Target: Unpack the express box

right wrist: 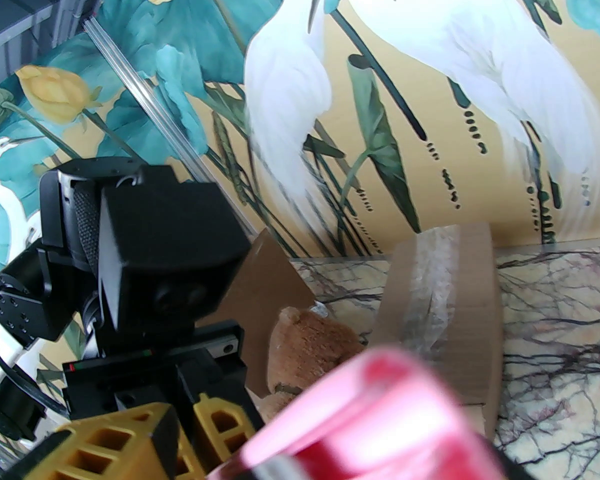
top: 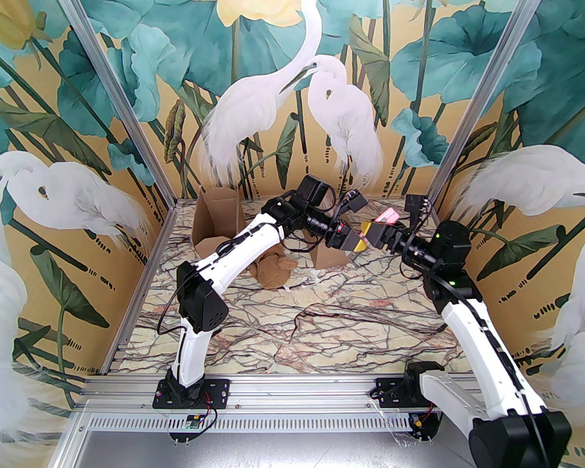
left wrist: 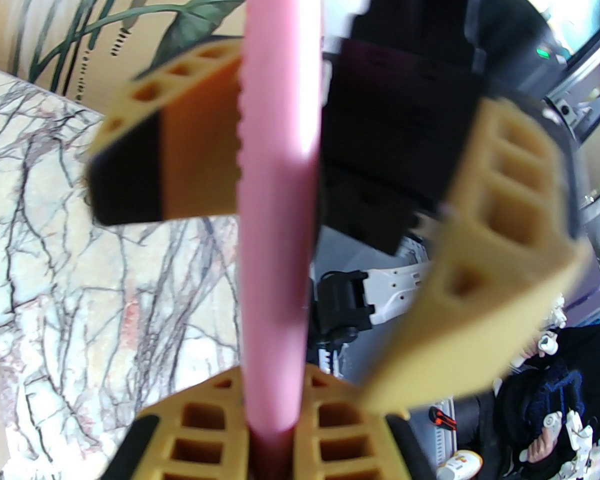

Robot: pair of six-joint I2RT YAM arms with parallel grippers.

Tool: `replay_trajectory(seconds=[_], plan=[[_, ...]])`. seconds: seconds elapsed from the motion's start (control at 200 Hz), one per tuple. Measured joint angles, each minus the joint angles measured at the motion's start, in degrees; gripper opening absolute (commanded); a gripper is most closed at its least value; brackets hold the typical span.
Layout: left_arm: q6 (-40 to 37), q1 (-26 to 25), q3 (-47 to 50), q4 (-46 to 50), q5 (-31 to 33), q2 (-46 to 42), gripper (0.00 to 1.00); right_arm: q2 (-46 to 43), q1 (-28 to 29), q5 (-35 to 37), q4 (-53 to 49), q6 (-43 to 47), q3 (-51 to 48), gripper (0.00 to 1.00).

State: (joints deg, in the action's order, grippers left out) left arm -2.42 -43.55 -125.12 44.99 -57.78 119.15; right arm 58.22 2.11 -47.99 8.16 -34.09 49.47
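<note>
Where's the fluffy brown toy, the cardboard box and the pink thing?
fluffy brown toy (top: 272, 270): top view, the middle of its body.
cardboard box (top: 218, 215): top view, its upright open wall.
pink thing (left wrist: 279, 178): left wrist view, the middle of its long side.

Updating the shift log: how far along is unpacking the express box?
Done: the brown cardboard box lies open on the marble table, and a brown plush toy lies beside it. In hand: the left gripper is shut on a flat pink plastic item, raised inside the open right gripper, seemingly a handover. Left: setting that item down. Whether the box holds more, I cannot tell.
</note>
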Motion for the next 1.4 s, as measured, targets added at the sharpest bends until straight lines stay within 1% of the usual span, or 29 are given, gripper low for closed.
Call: replay_trajectory(seconds=[0.055,0.11,0.15,0.235,0.46,0.62,0.73,0.925,1.01,1.03,1.07,1.12,1.17,1.21,1.32,1.395], plan=[[0.0,0.0,0.0,0.0,-0.7,0.0,0.0,0.9,0.0,-1.7,2.4,-1.0,-0.1,0.49],[0.0,0.0,0.1,-0.1,-1.4,0.0,0.0,1.4,0.0,-3.1,3.8,-1.5,-0.1,0.41],[0.0,0.0,0.2,-0.1,-1.8,-0.2,0.0,1.7,0.0,-3.8,4.5,-1.6,-0.1,0.39],[-0.1,-0.2,0.2,-0.4,-2.0,-0.3,0.0,2.4,-0.1,-5.3,6.5,-1.9,-0.2,0.29],[-1.9,-0.2,0.5,-1.5,-2.4,-0.8,0.0,3.4,-0.2,-9.1,11.2,-3.2,-0.2,0.25],[-3.1,-0.2,0.7,-1.5,-0.9,-1.0,0.0,5.0,-0.3,-11.5,13.9,-3.4,-0.1,0.23],[-4.2,-0.2,0.9,-1.4,0.5,-1.1,0.02,6.9,-0.4,-14.1,14.4,-3.6,0.9,0.16],[-5.1,-0.2,1.0,-1.0,2.2,-1.1,0.14,8.7,-0.6,-16.5,15.3,-3.6,1.6,0.09],[-5.2,-0.2,1.2,-0.9,2.6,-1.4,0.17,8.7,-0.6,-16.6,15.3,-2.9,1.6,0.06],[-5.2,-0.2,1.4,-0.9,2.7,-1.5,0.2,8.7,-0.6,-16.6,15.3,-2.6,1.6,0.05],[-5.1,0.0,1.7,-0.9,3.0,-1.7,0.29,8.6,-0.6,-16.6,15.2,-1.7,1.7,0.04],[-4.4,0.1,1.8,-0.8,3.3,-2.0,0.36,8.3,-0.3,-16.3,14.8,0.2,1.7,0.03],[-3.4,0.4,2.1,-0.9,3.6,-2.4,0.48,8.0,-0.3,-16.1,14.2,1.8,1.7,0.01],[-3.2,0.9,2.4,-0.8,3.8,-2.8,0.55,7.7,-0.3,-15.6,13.6,3.2,1.7,0.0],[-2.6,2.0,3.0,-1.0,5.2,-4.1,0.68,7.0,-0.4,-14.6,11.7,6.0,1.7,0.0],[-2.3,2.6,3.3,-1.1,7.5,-5.0,0.72,6.8,-0.6,-13.6,10.5,7.6,1.7,0.0]])
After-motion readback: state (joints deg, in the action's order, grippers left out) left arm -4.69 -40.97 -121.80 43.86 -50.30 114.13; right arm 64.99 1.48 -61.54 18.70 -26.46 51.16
